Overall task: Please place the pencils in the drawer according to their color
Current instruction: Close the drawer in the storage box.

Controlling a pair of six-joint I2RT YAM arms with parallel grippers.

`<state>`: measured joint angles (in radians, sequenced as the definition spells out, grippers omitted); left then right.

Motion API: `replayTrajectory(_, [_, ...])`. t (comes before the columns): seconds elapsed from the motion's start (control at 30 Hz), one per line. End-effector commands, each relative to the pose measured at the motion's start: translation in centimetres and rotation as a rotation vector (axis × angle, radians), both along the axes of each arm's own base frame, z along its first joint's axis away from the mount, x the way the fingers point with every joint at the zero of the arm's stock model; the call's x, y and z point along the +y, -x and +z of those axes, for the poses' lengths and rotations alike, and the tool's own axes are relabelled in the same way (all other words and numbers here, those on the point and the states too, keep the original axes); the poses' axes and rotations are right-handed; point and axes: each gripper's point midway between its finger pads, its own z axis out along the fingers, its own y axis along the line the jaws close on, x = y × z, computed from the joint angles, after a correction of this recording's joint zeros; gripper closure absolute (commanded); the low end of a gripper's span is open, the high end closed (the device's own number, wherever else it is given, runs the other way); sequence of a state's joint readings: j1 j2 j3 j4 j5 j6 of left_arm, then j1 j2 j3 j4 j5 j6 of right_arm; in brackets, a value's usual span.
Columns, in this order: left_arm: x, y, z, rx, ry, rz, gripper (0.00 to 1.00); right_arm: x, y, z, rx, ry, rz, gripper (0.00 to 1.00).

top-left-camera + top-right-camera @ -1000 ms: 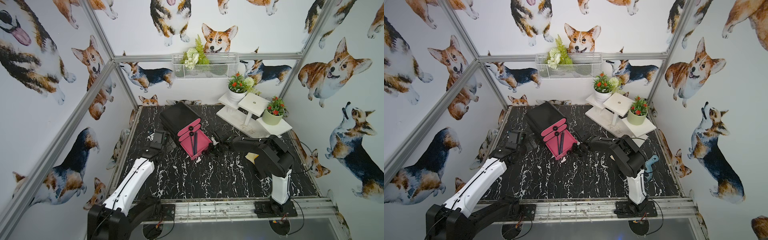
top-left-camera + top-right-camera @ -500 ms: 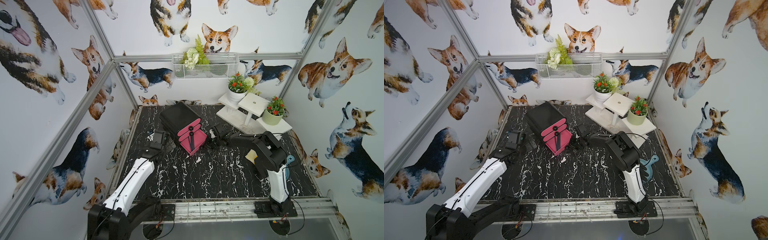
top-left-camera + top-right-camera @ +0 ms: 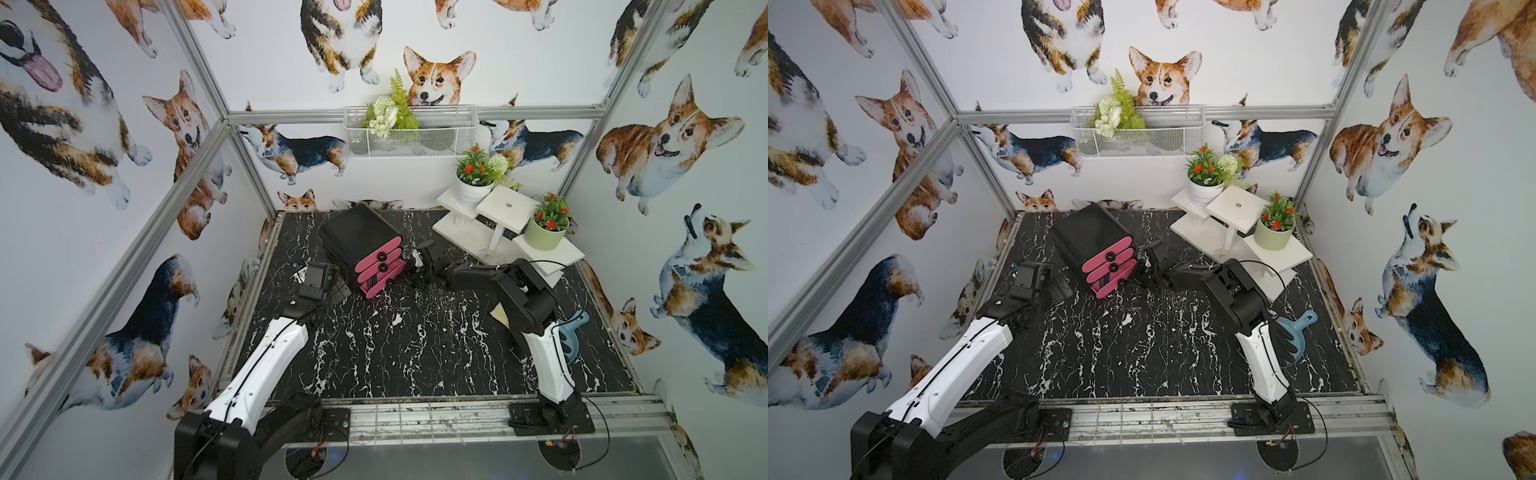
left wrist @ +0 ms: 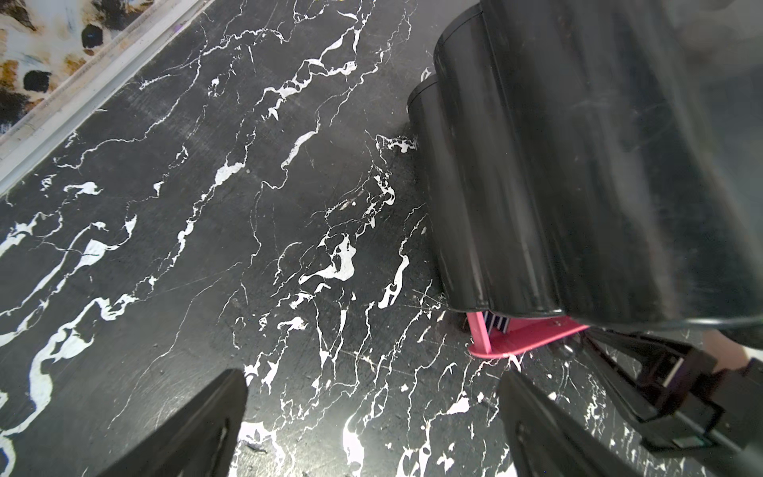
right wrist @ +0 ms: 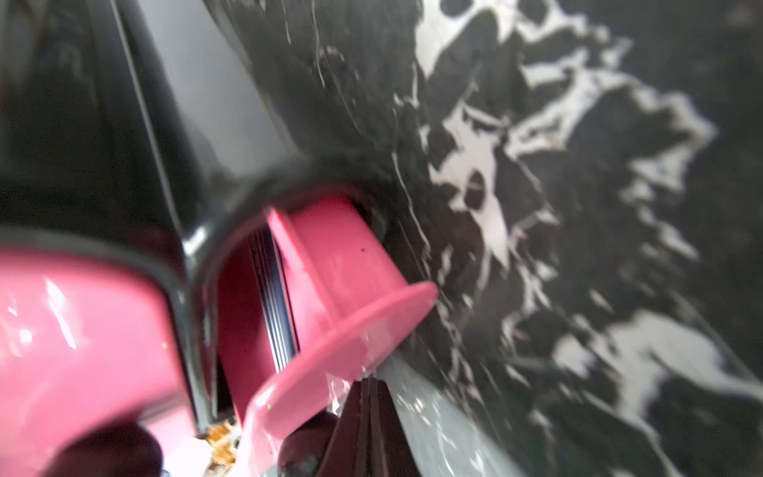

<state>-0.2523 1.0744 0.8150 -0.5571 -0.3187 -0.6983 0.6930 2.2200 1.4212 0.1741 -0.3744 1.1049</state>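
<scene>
Right arm [image 3: 482,276] stretched low, right pincer [image 5: 368,386] closed tight at the part-open bottom drawer [image 5: 342,264] front edge — dark pencils [image 5: 274,305] inside, left pincer [image 4: 371,373] spread wide over desk [image 4: 206,247] — just beside cabinet [image 4: 578,165] side.

Black tabletop [image 3: 374,357] veined white like marble, enclosed by corgi-print wallpaper [image 3: 665,137] and a silver metal frame [image 3: 291,118]. A white wire basket [image 3: 436,141] on the back wall holds a fern and white flowers [image 3: 384,116]. In the far right corner, a white tiered stand [image 3: 505,208] carries a white flowerpot [image 3: 471,195] and a green flowerpot [image 3: 540,239], both with red blooms. A blue scoop [image 3: 1300,324] lies near the table's right edge.
</scene>
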Motion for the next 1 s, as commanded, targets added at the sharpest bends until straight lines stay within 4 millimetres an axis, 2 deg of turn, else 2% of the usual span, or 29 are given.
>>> replayTrajectory(0.0, [0.2,-0.3,0.3,-0.016,-0.006,0.008,0.00,1.1,-1.3,1.3,-0.034,-0.064,-0.020,0.91])
replayTrajectory(0.4, [0.2,-0.3,-0.1,-0.007,-0.007,0.008,0.00,2.3,-3.0,1.9,-0.048,-0.100,-0.040,0.91])
replayTrajectory(0.63, [0.2,-0.3,-0.1,-0.007,-0.012,0.010,0.00,2.5,-2.7,1.9,-0.041,-0.105,-0.042,0.91])
replayTrajectory(0.73, [0.6,-0.3,-0.3,-0.004,-0.016,0.025,0.00,1.8,-2.1,2.0,-0.043,-0.091,-0.044,0.89])
replayTrajectory(0.83, [1.1,-0.3,-0.1,-0.011,-0.022,0.045,0.00,0.2,-0.7,2.3,-0.044,-0.042,-0.040,0.84])
replayTrajectory(0.97, [1.9,-0.6,-0.1,-0.039,-0.033,0.062,0.00,-3.2,1.8,3.5,-0.088,0.057,-0.026,0.76])
